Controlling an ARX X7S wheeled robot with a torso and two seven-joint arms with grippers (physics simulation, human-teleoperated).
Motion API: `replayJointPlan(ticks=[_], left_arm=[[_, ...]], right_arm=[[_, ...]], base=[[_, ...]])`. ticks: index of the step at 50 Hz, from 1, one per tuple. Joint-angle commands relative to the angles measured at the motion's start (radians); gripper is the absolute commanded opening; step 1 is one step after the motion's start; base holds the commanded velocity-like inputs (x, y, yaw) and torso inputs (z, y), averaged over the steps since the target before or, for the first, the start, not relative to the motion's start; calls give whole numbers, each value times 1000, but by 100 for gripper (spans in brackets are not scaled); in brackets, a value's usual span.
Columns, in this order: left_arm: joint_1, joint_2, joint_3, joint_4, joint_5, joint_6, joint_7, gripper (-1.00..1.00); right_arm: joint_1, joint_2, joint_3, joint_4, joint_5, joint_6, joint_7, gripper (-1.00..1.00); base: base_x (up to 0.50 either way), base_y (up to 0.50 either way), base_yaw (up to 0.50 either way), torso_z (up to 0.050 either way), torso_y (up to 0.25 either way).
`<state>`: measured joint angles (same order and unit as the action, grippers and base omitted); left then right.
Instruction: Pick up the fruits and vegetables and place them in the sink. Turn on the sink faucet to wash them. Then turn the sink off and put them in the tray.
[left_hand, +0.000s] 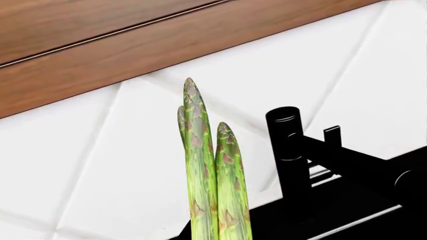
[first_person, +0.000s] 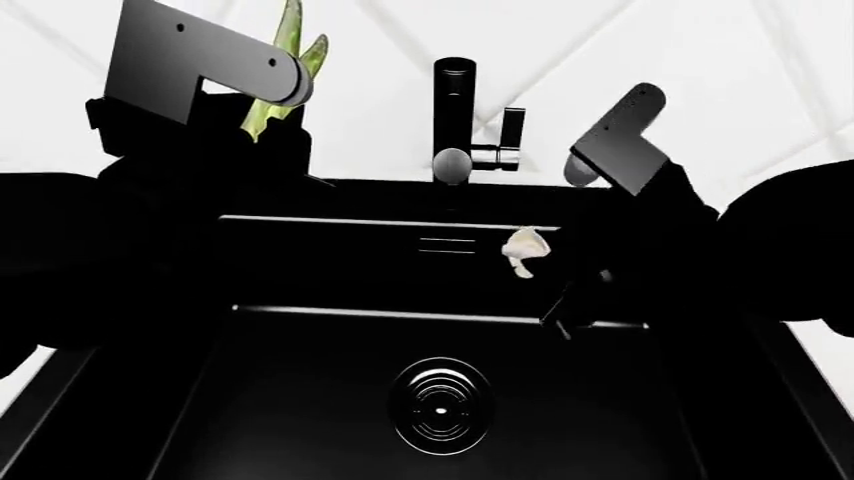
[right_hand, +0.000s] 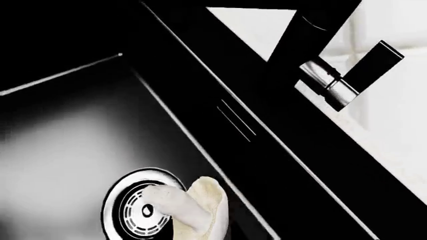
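A bunch of green asparagus stalks (left_hand: 212, 170) stands upright in my left gripper (first_person: 267, 128), which is shut on their lower ends; the tips (first_person: 291, 45) rise above the arm at the sink's back left. My right gripper (first_person: 539, 266) is shut on a whitish garlic piece (first_person: 525, 247) and holds it in the air over the black sink (first_person: 320, 400), with the round drain (right_hand: 130, 207) below it. Behind the basin stands the black sink faucet (first_person: 454, 110), its side lever (first_person: 511, 135) to its right. No water shows. The tray is out of view.
A white tiled wall (first_person: 694, 60) rises behind the sink. Wooden cabinets (left_hand: 100, 45) hang above it in the left wrist view. A stepped ledge (first_person: 400, 222) runs along the basin's back. Both black arms fill the sides of the head view.
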<state>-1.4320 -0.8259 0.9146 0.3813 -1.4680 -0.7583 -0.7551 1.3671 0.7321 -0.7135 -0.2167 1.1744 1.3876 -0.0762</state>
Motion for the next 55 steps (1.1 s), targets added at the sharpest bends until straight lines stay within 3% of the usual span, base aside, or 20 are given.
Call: replayJointPlan(ticks=[1,24,55], left_arm=[[0,6,2,1,4,2,-6,-100],[13,-1,-1,3,11,12,1,-100],[39,-6,2,3,27,26,8,-100]], right_arm=[[14,-32,-111,35,-44,-23,-137,-100],[-20,-147,-350,168,-188,-97,-305,-100],[-68,-200,-442,254,-240,-170,-375,-100]], base=[[0,0,0,0,0],[0,0,0,0,0],[0,0,0,0,0]])
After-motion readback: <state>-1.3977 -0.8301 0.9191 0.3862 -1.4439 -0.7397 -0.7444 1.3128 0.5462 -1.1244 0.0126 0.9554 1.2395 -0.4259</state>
